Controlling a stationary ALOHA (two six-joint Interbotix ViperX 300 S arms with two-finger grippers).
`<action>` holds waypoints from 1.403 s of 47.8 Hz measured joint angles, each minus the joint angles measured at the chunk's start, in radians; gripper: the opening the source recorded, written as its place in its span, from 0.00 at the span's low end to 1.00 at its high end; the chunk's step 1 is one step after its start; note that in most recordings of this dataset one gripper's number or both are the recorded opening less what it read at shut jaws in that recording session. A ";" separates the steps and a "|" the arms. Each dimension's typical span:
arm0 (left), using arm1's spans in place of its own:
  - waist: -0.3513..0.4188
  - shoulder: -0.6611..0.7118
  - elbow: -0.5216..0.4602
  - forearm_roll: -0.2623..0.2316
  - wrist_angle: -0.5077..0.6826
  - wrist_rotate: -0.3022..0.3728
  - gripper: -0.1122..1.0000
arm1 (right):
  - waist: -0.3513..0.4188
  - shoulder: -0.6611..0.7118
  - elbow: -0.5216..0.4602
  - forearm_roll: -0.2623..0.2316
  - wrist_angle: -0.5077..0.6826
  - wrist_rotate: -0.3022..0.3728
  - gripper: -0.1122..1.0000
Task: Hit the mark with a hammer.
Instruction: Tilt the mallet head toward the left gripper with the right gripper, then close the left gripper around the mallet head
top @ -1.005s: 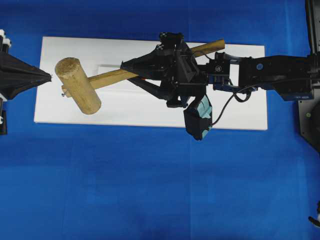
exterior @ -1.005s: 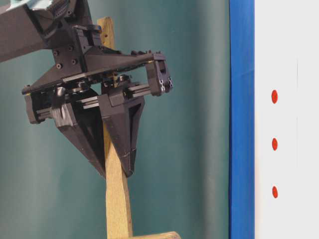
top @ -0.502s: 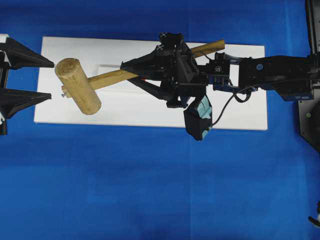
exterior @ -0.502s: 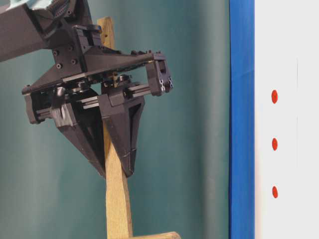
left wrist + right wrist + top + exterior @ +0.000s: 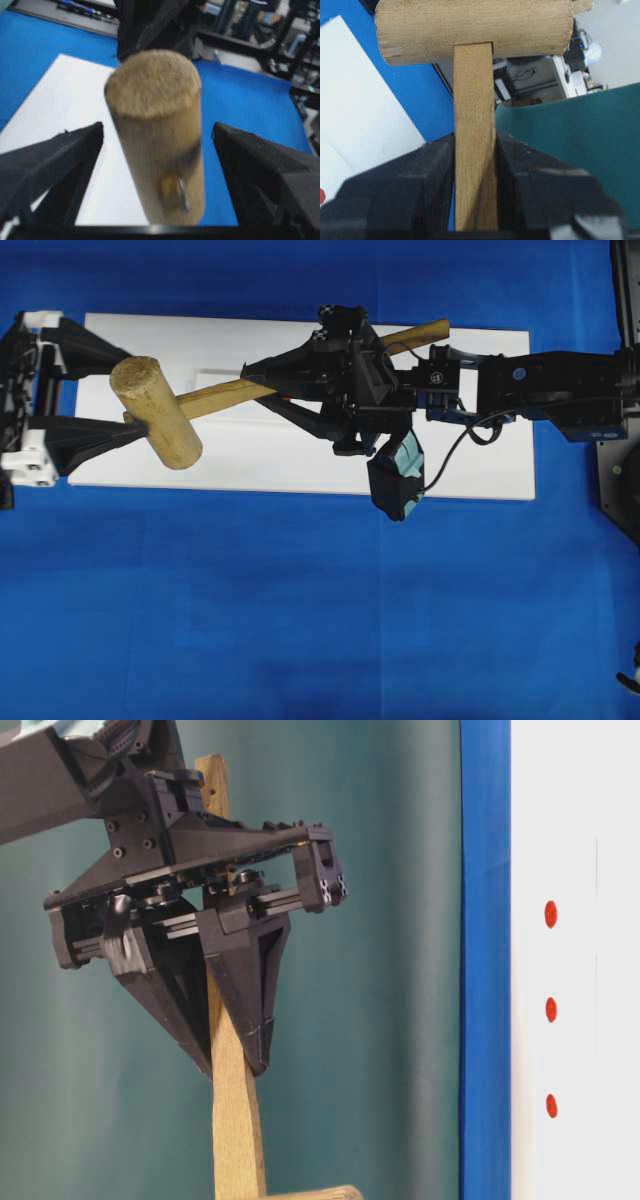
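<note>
In right pincer [image 5: 262,390]: hammer [image 5: 160,410]

A white board [image 5: 300,460] lies on a blue cloth [image 5: 300,620]; a teal curtain [image 5: 380,1020] hangs behind, with cluttered benches [image 5: 540,80] beyond.
</note>
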 measured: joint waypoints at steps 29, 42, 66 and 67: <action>0.006 0.193 -0.092 0.000 -0.092 0.003 0.93 | 0.000 0.000 0.000 0.002 0.000 0.002 0.19; 0.012 0.189 -0.094 0.002 -0.064 0.012 0.49 | -0.005 0.000 0.000 0.000 0.002 0.002 0.19; 0.012 0.179 -0.094 0.002 -0.044 0.017 0.49 | -0.006 -0.002 -0.023 0.009 0.067 0.002 0.21; 0.012 0.179 -0.092 0.003 -0.043 0.017 0.49 | -0.006 0.000 -0.025 0.012 0.071 0.002 0.24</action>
